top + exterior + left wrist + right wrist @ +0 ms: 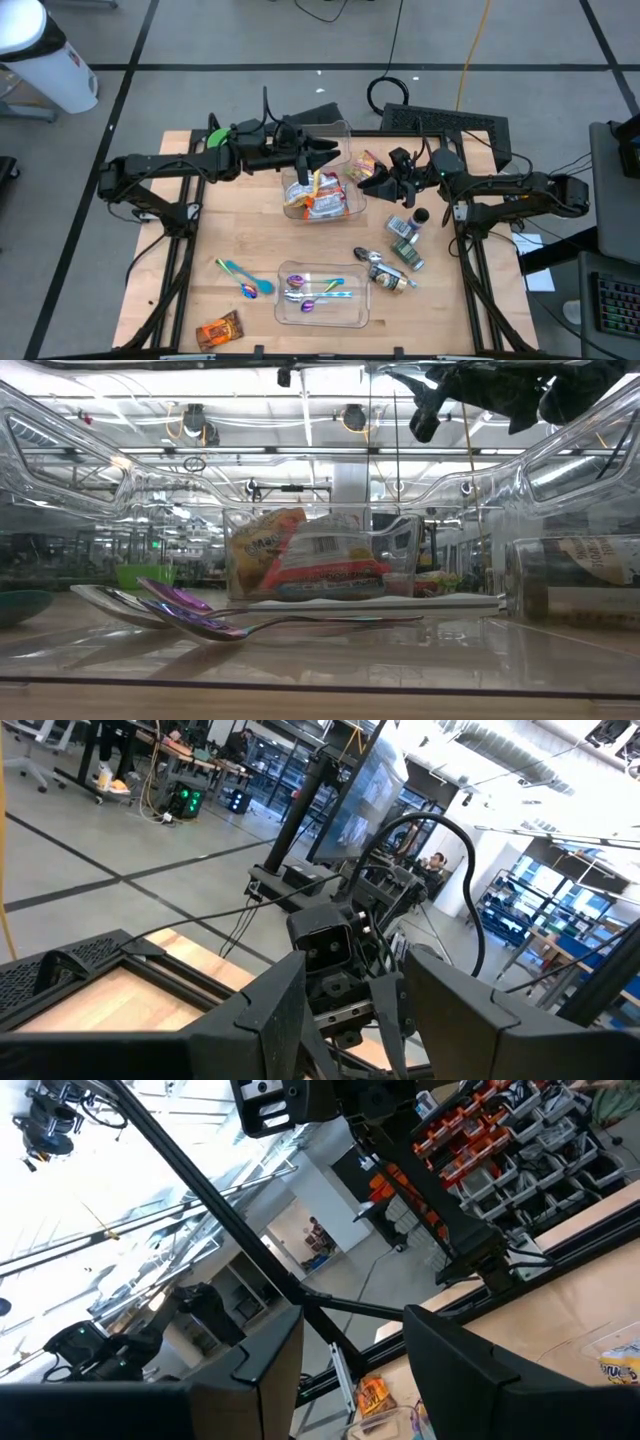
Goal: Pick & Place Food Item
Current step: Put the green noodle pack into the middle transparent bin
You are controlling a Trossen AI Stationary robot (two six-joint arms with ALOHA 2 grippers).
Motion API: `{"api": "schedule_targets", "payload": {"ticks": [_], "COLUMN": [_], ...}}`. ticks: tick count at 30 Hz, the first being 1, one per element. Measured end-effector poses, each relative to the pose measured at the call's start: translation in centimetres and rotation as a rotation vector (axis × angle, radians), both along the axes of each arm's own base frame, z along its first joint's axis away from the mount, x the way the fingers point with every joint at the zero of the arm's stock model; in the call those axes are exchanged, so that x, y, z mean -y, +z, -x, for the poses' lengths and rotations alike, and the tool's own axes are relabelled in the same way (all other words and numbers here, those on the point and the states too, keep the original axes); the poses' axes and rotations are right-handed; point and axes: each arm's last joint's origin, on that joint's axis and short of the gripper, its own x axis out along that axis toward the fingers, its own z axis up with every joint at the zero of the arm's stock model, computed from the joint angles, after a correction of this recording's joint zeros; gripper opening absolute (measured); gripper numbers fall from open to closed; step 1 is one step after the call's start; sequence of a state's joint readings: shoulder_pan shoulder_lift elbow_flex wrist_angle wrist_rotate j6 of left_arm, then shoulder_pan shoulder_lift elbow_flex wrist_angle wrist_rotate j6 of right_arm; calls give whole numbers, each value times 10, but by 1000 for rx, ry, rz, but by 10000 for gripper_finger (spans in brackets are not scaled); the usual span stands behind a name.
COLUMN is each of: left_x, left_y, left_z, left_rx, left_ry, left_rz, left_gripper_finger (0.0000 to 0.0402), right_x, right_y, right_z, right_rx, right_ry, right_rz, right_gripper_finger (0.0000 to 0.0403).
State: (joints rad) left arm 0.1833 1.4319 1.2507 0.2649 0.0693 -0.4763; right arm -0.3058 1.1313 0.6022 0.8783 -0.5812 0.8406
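Both hands (pixel 325 153) (pixel 366 184) part-open, holding nothing.

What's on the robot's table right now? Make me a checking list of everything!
Surface: wooden table, mostly bare.
Job's things: snack packets piled in the clear bin; one snack packet near the front edge; another packet beside the bin.
Clutter: spoons on the table, more in the clear tray; small jars.
Grippers: left gripper open, empty, above the bin; right gripper open, empty, beside it.
Cables: black and yellow cables on the floor.
Surroundings: grey floor, white cylinder.
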Motion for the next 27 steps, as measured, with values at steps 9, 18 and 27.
{"api": "schedule_targets", "payload": {"ticks": [9,18,27], "left_x": [0,0,-4], "left_y": [0,2,1], "left_z": [0,0,10], "left_rx": [0,28,-57], "left_ry": [1,-2,-240], "left_rz": [-12,22,-51], "left_gripper_finger": [177,177,177], "right_x": [0,2,3], "right_y": [0,0,37], "right_z": [0,0,-9], "right_rx": [12,35,113], "right_ry": [-12,-81,-173], "right_rz": [42,92,196], "right_gripper_finger": [169,169,169]}}
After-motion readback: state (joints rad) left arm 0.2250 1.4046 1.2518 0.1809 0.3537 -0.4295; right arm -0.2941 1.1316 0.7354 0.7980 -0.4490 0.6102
